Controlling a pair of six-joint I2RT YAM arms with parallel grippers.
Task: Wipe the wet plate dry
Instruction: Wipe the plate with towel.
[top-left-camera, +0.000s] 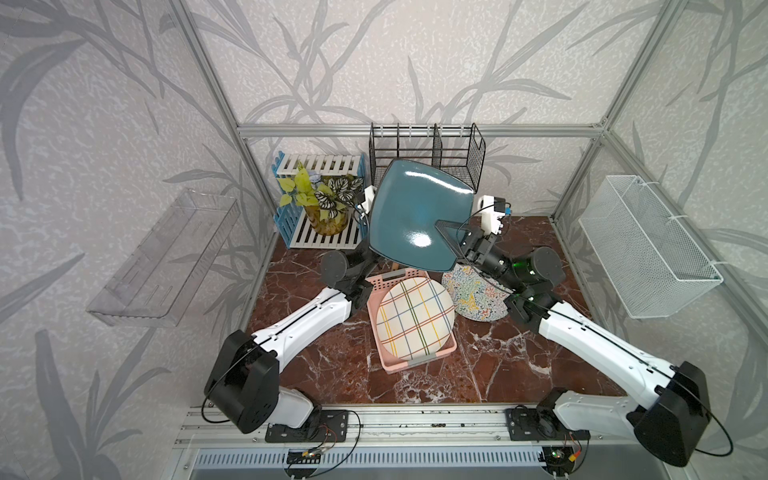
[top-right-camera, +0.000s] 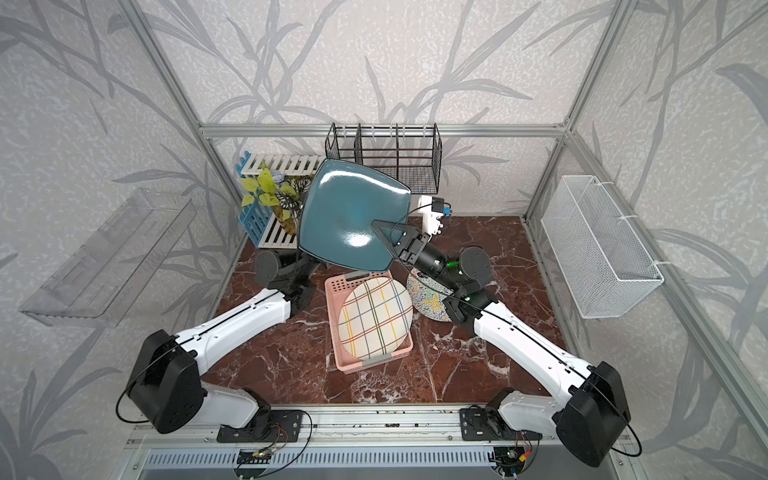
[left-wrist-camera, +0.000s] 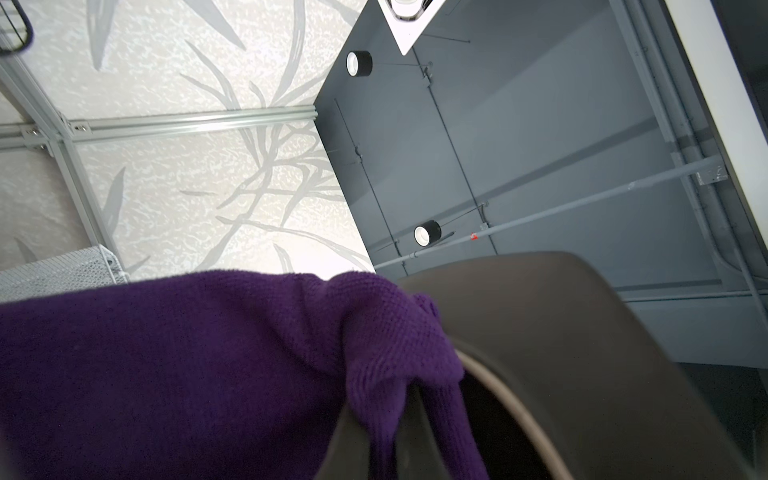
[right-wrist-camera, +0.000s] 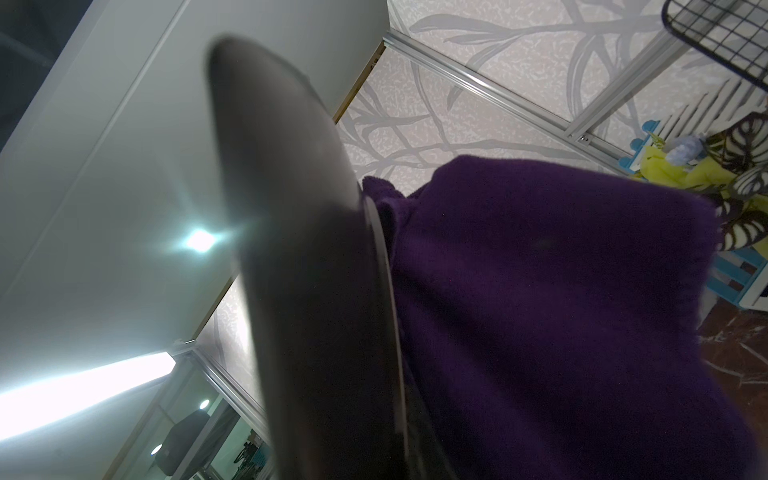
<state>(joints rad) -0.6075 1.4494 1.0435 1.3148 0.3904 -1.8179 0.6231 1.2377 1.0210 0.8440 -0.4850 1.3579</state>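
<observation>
A teal square plate (top-left-camera: 415, 212) (top-right-camera: 353, 212) is held tilted in the air above the back of the table. My right gripper (top-left-camera: 448, 232) (top-right-camera: 384, 230) is shut on its right edge, one dark finger lying across the glossy top face. In the right wrist view the plate (right-wrist-camera: 299, 249) runs edge-on, with a purple cloth (right-wrist-camera: 561, 311) pressed against its underside. My left gripper (left-wrist-camera: 384, 451) is under the plate, hidden in both top views. It is shut on the bunched purple cloth (left-wrist-camera: 187, 374), which lies against the plate's dark underside (left-wrist-camera: 561, 332).
Below the plate a pink basket (top-left-camera: 399, 365) holds a plaid plate (top-left-camera: 411, 320); a speckled plate (top-left-camera: 473, 295) lies beside it. A black wire rack (top-left-camera: 428, 149) and a potted plant (top-left-camera: 328, 199) stand at the back. A white mesh basket (top-left-camera: 648, 245) hangs on the right wall.
</observation>
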